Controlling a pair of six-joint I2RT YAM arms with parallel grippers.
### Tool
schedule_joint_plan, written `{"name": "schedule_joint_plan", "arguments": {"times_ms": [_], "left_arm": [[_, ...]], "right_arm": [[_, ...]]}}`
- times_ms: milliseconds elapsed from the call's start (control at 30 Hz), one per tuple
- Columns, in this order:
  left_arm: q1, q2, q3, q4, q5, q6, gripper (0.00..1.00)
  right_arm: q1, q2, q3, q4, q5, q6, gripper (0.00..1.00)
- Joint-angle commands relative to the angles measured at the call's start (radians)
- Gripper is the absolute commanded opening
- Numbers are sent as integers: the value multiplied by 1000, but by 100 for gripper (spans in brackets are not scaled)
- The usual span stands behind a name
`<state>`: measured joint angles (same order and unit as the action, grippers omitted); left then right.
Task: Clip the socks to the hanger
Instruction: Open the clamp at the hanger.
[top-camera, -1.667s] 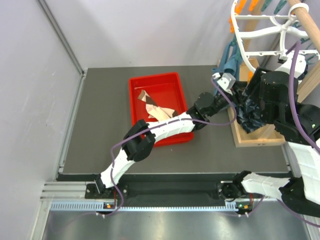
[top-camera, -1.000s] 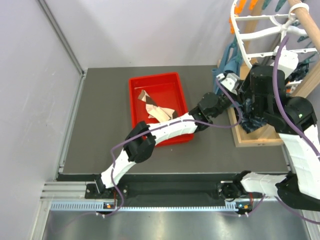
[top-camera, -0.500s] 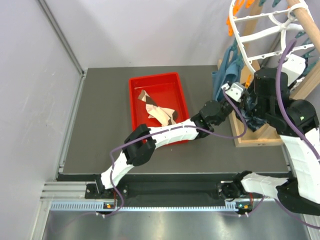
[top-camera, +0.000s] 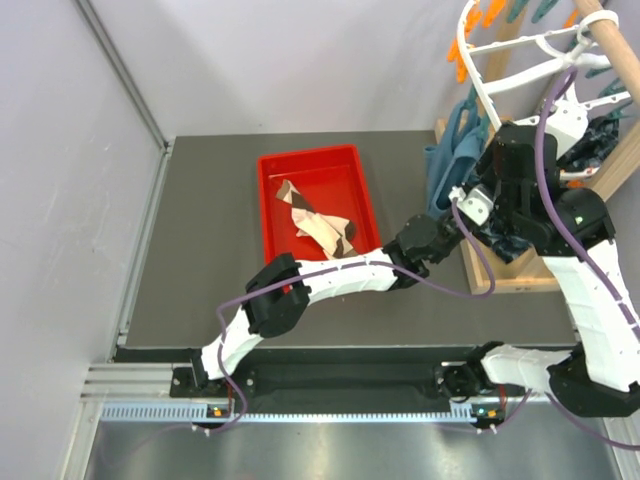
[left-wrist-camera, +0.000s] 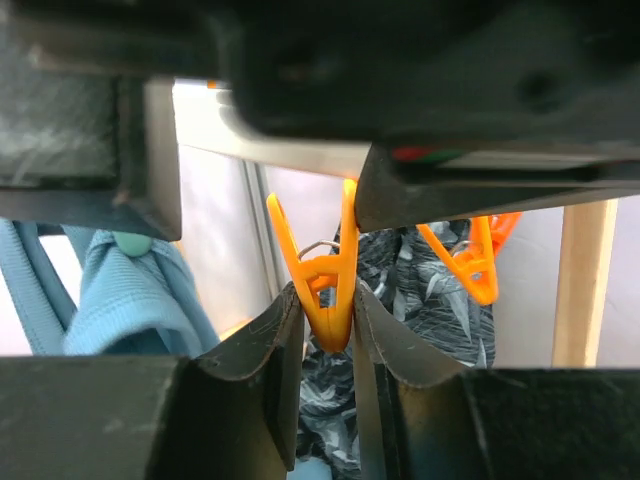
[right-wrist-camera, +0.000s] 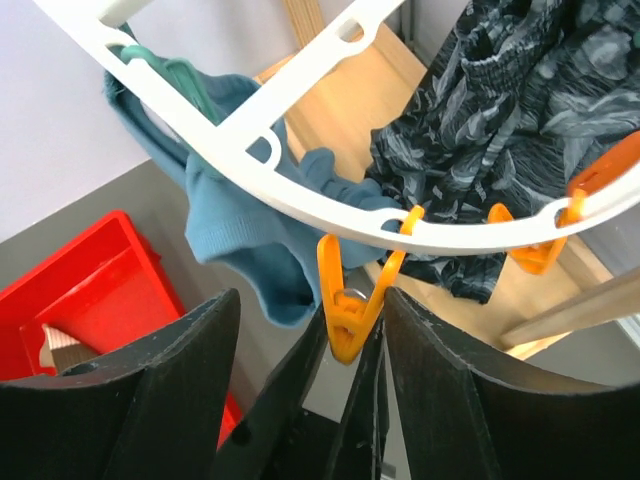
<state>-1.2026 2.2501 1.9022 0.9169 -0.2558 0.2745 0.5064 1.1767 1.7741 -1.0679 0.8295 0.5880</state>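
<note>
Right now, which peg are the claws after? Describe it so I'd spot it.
Find the white round hanger at the far right. Along its curved rim, the orange peg hangs where the teal cloth meets the dark patterned fabric. Unlike its orange neighbours, it sits between black claw fingers.

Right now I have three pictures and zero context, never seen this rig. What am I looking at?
Two robot arms are bolted at the near table edge, each ending in a two-finger gripper. The wide picture looks down from above; the other two come from a camera on each wrist. On the table sits a red tray holding the socks. At right, a wooden frame carries the white hanger, with a teal cloth and dark patterned fabric hanging there. The left gripper pinches an orange peg on the hanger; the right gripper is open, holding nothing.
</note>
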Motion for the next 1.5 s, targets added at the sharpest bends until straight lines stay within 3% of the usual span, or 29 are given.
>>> {"name": "schedule_joint_plan", "arguments": {"times_ms": [0,500,700,800,833,867,900,933,1033,1067,1267,1367,1400,1467], "left_arm": [[-23,-63,-25,49,41,48,0],[-31,-47,-25,91,20,115,0],[-35,-47,-23,88,23,137,0],[-35,-46,-23,88,24,146,0],[-35,-46,-23,86,20,146,0],[-37,-47,-23,86,17,147,0],[-37,-50,-26,85,9,141,0],[-37,-55,-28,80,-15,135,1],[-37,-95,-74,77,-37,100,34],[-37,-113,-115,67,-46,66,41],[-26,-286,-242,-122,-94,-90,46],[3,-414,-363,-225,-152,-269,46],[38,-481,-418,-327,-125,-414,47],[89,-546,-474,-441,-56,-541,47]], "right_arm": [[-40,14,13,59,-49,24,61],[-164,20,-12,46,-130,19,58],[-174,26,-4,34,-128,21,52],[-177,26,-8,33,-132,22,45],[-178,26,-8,31,-133,18,38],[-178,27,-11,31,-133,18,30],[-181,26,-13,32,-133,16,3],[-184,26,-15,29,-135,18,0],[-186,11,-42,57,-141,4,0],[-187,0,-57,74,-142,1,0],[-195,-31,-105,138,-174,-40,0],[-200,-52,-128,169,-196,-80,0],[-201,-63,-134,175,-201,-95,0],[-203,-72,-154,193,-204,-103,0]]}}
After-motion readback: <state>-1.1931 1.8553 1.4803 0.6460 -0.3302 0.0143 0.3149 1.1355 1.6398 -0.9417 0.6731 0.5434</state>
